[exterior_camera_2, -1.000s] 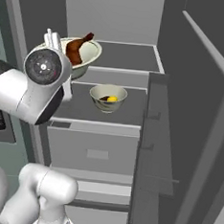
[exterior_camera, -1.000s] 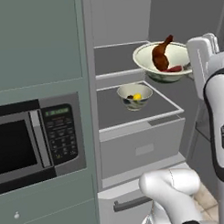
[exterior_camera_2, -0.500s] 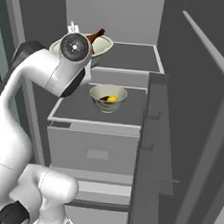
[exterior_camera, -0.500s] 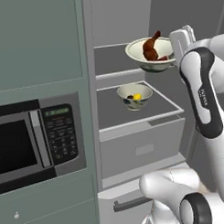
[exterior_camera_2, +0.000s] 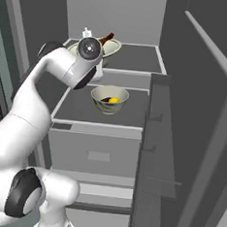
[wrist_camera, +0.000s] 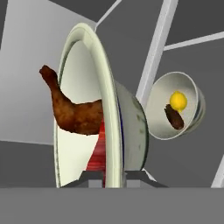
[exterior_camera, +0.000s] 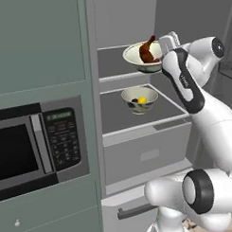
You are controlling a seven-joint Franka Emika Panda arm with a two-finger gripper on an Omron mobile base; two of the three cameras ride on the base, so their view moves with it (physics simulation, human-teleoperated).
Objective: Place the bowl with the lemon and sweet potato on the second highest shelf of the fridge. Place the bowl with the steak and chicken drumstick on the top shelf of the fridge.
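My gripper (wrist_camera: 111, 177) is shut on the rim of a pale bowl (exterior_camera: 140, 59) that holds the chicken drumstick (wrist_camera: 72, 111) and the steak (wrist_camera: 98, 151). In the left base view the gripper (exterior_camera: 161, 51) holds this bowl low over the front of the fridge's top shelf (exterior_camera: 113, 61); whether the bowl touches it I cannot tell. In the right base view my wrist hides part of the bowl (exterior_camera_2: 110, 47). A second bowl (exterior_camera: 139, 99) with the lemon (wrist_camera: 178, 100) and a dark sweet potato (wrist_camera: 174, 117) rests on the second highest shelf (exterior_camera: 115, 115).
The fridge (exterior_camera: 124, 18) stands open, its door (exterior_camera_2: 198, 118) swung out on the right. A closed grey drawer (exterior_camera: 147, 152) sits under the shelves. A black-windowed microwave (exterior_camera: 33, 144) is set in the cabinet to the left.
The arm has carried the drumstick bowl up and leftwards, from in front of the fridge to over the top shelf. The lemon bowl has stayed put.
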